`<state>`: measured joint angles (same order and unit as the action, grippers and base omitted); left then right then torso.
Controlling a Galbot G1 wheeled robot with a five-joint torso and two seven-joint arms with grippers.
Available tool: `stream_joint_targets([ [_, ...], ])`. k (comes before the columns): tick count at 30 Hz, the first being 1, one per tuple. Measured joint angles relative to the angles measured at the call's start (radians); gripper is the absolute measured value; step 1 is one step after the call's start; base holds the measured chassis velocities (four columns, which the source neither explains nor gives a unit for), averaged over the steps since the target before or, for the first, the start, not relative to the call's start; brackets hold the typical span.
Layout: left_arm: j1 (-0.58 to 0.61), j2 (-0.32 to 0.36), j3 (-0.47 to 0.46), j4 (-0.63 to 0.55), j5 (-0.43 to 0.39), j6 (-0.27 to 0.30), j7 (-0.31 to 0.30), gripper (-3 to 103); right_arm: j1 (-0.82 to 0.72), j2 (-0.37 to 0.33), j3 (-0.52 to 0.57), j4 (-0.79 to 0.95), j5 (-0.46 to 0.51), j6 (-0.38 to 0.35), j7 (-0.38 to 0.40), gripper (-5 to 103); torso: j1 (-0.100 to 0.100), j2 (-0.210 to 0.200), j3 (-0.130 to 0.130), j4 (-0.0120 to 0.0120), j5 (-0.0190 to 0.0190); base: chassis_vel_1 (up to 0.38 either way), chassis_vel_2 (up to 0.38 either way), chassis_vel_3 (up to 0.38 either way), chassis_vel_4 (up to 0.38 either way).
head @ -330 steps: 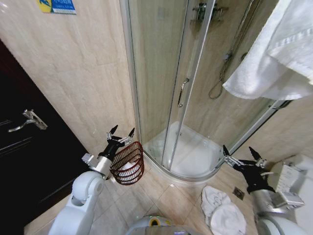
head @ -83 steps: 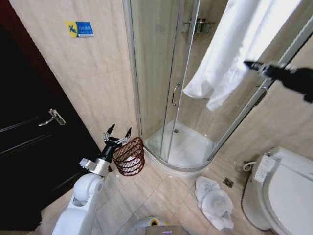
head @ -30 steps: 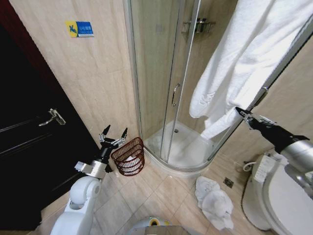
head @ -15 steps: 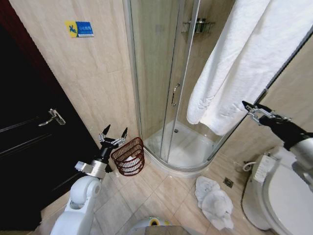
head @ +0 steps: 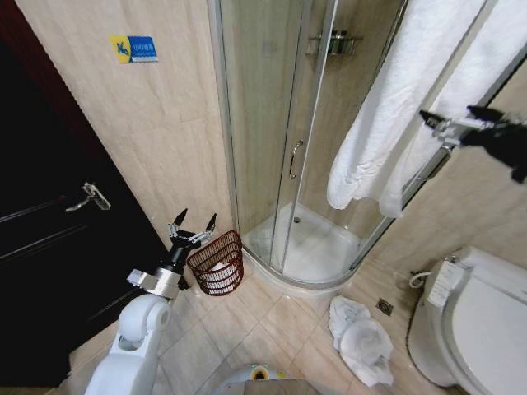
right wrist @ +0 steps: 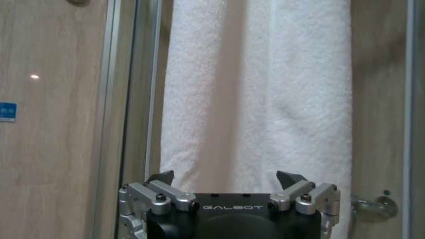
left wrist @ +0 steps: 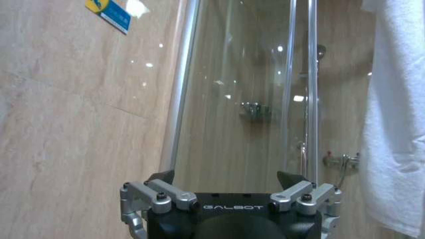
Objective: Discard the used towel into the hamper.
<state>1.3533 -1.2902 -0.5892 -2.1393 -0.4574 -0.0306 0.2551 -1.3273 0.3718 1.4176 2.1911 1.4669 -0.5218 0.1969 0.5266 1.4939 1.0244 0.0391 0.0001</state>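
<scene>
Hamper (head: 216, 263) on floor at left, by shower glass corner, something white inside. Left gripper (head: 192, 229) just beside hamper rim, fingers spread, empty. Crumpled towels (head: 361, 339) on floor at right. Farther right, right gripper (head: 454, 120) raised, fingers spread, at hanging white towel (head: 395, 115).

The hanging towel (head: 395, 123) blocks the shower enclosure (head: 280, 132); the hamper (head: 218, 262) mouth is open, floor tiles beside it free.
</scene>
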Motion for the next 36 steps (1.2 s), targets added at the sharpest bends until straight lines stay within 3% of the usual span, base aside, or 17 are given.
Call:
stream_joint_targets([
  [4, -0.016, 0.006, 0.010, 0.000, -0.001, 0.012, 0.000, 100, 0.000, -0.040, -0.003, -0.063, 0.059, 0.033, -0.066, 100, 0.000, 0.000, 0.000, -0.0001, 0.0002, 0.000, 0.000, 0.000, 0.000],
  [5, -0.030, 0.011, 0.020, 0.005, -0.005, 0.018, 0.001, 100, -0.002, -0.076, -0.009, -0.120, 0.079, 0.056, -0.132, 100, 0.000, 0.000, 0.000, -0.0001, 0.0000, 0.000, 0.000, 0.000, 0.000],
  [16, -0.036, 0.016, 0.015, 0.020, -0.017, 0.020, 0.010, 100, -0.001, -0.172, -0.031, -0.217, 0.097, 0.080, -0.224, 100, 0.000, 0.000, 0.000, 0.0001, -0.0003, 0.000, 0.000, 0.000, 0.000],
  [25, -0.036, 0.002, 0.015, 0.020, -0.013, 0.019, 0.017, 100, -0.003, -0.157, -0.007, -0.210, 0.066, 0.059, -0.121, 100, 0.000, 0.000, 0.000, 0.0000, 0.0000, 0.000, 0.000, 0.000, 0.000],
  [27, -0.036, -0.001, 0.017, 0.022, -0.010, 0.019, 0.020, 100, -0.003, -0.133, 0.005, -0.160, 0.057, 0.044, -0.050, 100, 0.000, 0.000, 0.000, -0.0001, -0.0001, 0.000, 0.000, 0.000, 0.000],
  [29, -0.034, -0.006, 0.018, 0.025, -0.004, 0.017, 0.025, 100, -0.005, -0.091, 0.015, -0.080, 0.015, 0.004, 0.070, 100, 0.000, 0.000, 0.000, 0.0000, -0.0004, 0.000, 0.000, 0.000, 0.000],
  [31, -0.033, -0.006, 0.019, 0.026, -0.002, 0.016, 0.025, 100, -0.007, -0.077, 0.016, -0.056, -0.009, -0.009, 0.115, 100, 0.000, 0.000, 0.000, 0.0000, -0.0002, 0.000, 0.000, 0.000, 0.000],
  [33, -0.031, -0.008, 0.018, 0.027, 0.001, 0.015, 0.026, 100, -0.013, -0.040, 0.017, 0.021, -0.061, -0.059, 0.254, 100, 0.000, 0.000, 0.000, -0.0001, 0.0001, 0.000, 0.000, 0.000, 0.000],
  [36, -0.029, -0.008, 0.016, 0.027, 0.003, 0.014, 0.026, 100, -0.016, -0.020, 0.017, 0.035, -0.082, -0.082, 0.308, 100, 0.000, 0.000, 0.000, 0.0000, -0.0004, 0.000, 0.000, 0.000, 0.000],
])
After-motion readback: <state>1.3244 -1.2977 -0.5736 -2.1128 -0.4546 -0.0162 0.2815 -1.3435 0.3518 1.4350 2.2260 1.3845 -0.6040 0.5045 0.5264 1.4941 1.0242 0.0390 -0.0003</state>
